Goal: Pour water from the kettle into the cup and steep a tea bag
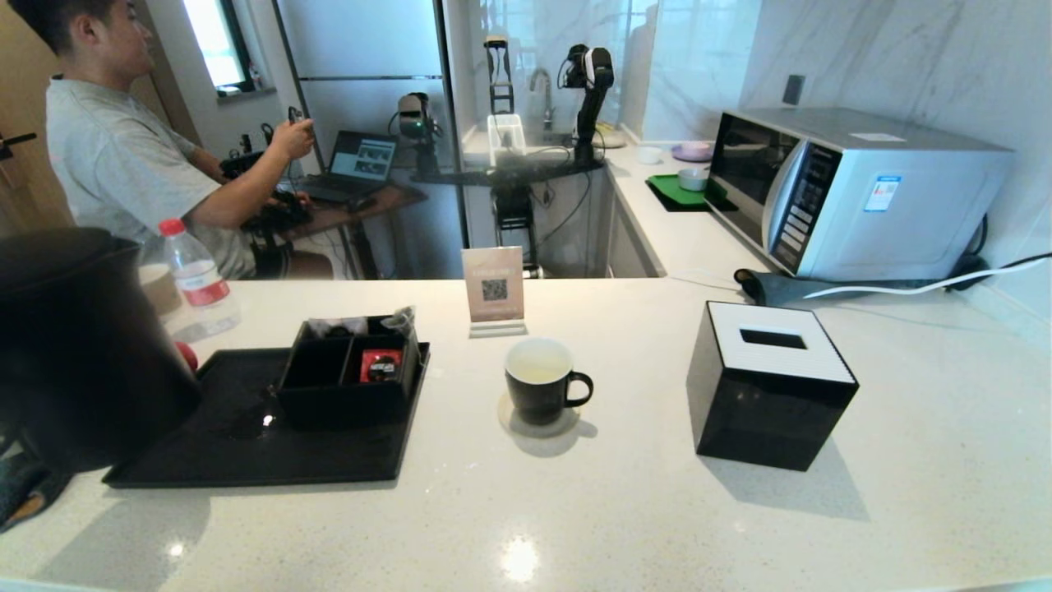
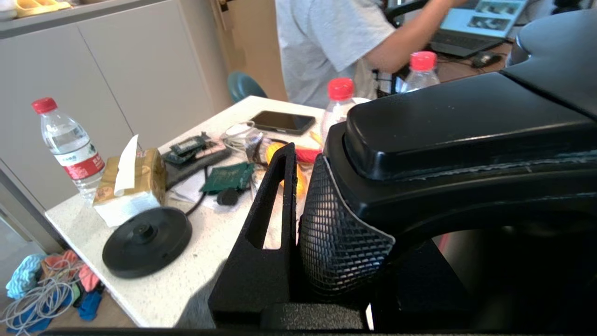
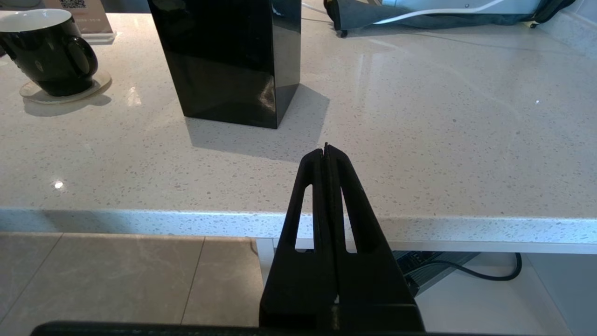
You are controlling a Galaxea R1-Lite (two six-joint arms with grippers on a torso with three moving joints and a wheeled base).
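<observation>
My left gripper (image 2: 298,196) is clamped on the kettle (image 1: 78,353) by its loop handle (image 2: 461,135): one finger (image 2: 275,205) shows outside the handle's meshed grip, the other is hidden behind it. Holding by the handle keeps the body hanging below w/ the spout free to tip. The kettle is up in the air at the far left of the head view, off its round base (image 2: 147,240), which sits bare on the side table (image 2: 196,280) next to a tissue pack and water bottles.

My right gripper (image 3: 326,154) is parked above the counter edge, fingers pressed together, nothing in them. Not needed for the pour, I'd say.

The cup (image 1: 542,382) stands on a coaster (image 1: 538,421) mid-counter, ear handle toward my right side, so the rim nearest the kettle is unobstructed. Between kettle and cup sits the black tray (image 1: 246,460) w/ the organiser box (image 1: 349,374), a red-and-black sachet (image 1: 380,365) in one compartment. Tissue box (image 1: 768,382) is well apart to the right, clear of the pour path.

Kettle looks matte black, tapered, big. Cup is black outside, white inside; can't tell if there's any water in it. No tea bag visible that I can be sure of.
</observation>
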